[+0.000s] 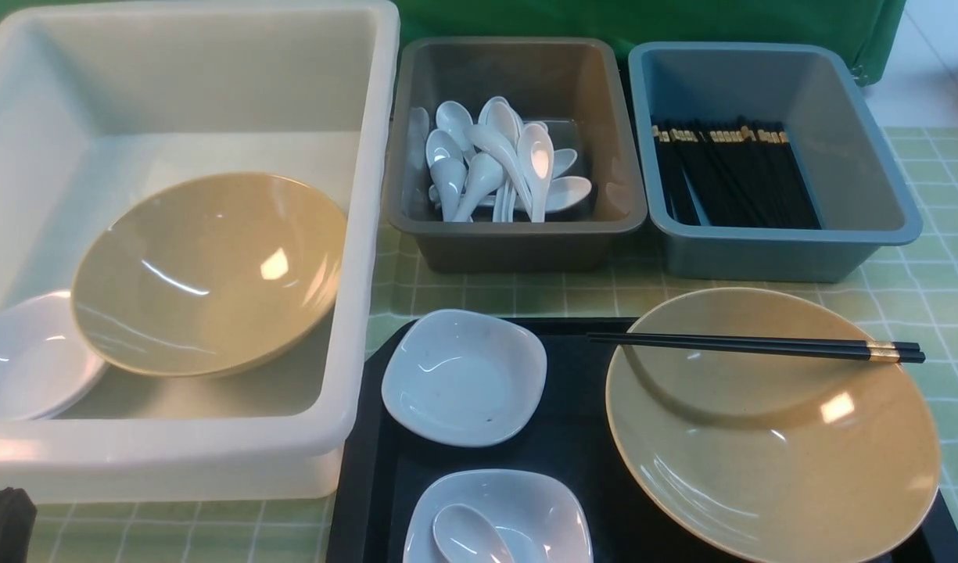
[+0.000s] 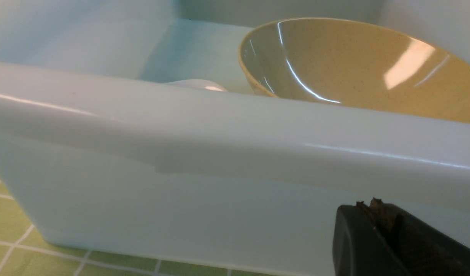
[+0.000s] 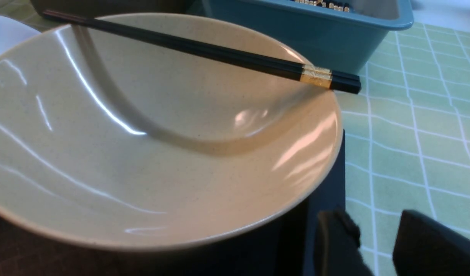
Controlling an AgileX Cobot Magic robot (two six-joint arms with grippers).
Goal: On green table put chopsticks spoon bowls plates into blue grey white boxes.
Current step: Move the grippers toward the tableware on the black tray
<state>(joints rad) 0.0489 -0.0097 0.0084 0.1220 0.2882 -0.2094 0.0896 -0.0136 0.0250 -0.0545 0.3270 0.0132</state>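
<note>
On the black tray a tan bowl (image 1: pixel 768 438) carries the black chopsticks (image 1: pixel 752 345) across its rim, also seen as chopsticks (image 3: pixel 204 50) over the bowl (image 3: pixel 150 153). Two white plates (image 1: pixel 464 375) stand left of it, and the nearer plate (image 1: pixel 518 508) holds a white spoon (image 1: pixel 467 536). My right gripper (image 3: pixel 373 224) is open and empty beside the tray's edge, over the green table (image 3: pixel 411 134). My left gripper (image 2: pixel 373 209) is shut on nothing, low against the white box's outer wall (image 2: pixel 181 199). The left gripper (image 1: pixel 1 524) shows at the bottom-left corner.
The white box (image 1: pixel 353 234) holds a tan bowl (image 1: pixel 205 274) and a white plate (image 1: pixel 25 360). Behind the tray, the grey box (image 1: pixel 518 234) holds several spoons and the blue box (image 1: pixel 783 242) several chopsticks. The black tray (image 1: pixel 369 469) lies at the front.
</note>
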